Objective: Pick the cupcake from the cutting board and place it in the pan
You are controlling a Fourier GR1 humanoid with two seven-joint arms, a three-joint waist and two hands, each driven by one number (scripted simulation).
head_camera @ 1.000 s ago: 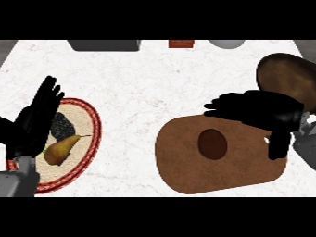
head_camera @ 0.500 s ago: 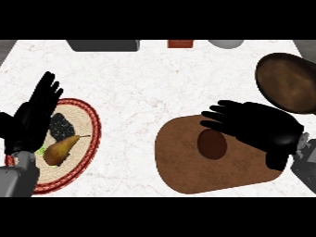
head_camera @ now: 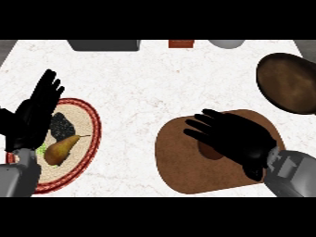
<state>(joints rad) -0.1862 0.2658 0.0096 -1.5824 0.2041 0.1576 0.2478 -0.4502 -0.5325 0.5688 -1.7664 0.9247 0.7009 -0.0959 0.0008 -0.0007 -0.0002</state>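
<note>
Right hand (head_camera: 239, 139), fingers spread (grasping nothing), covers brown cupcake (head_camera: 208, 152) on oblong brown wooden cutting board (head_camera: 180, 162); dark round pan (head_camera: 293, 90) at 1 o'clock.

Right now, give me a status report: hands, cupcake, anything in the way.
Right hand open over the cupcake on the board, no grip yet. Left hand open, resting above the plate. Pan unobstructed.

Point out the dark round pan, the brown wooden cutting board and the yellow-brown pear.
Dark round pan (head_camera: 293, 90), head view: inner base.
Brown wooden cutting board (head_camera: 180, 166), head view: bare left part.
Yellow-brown pear (head_camera: 60, 148), head view: its body.
</note>
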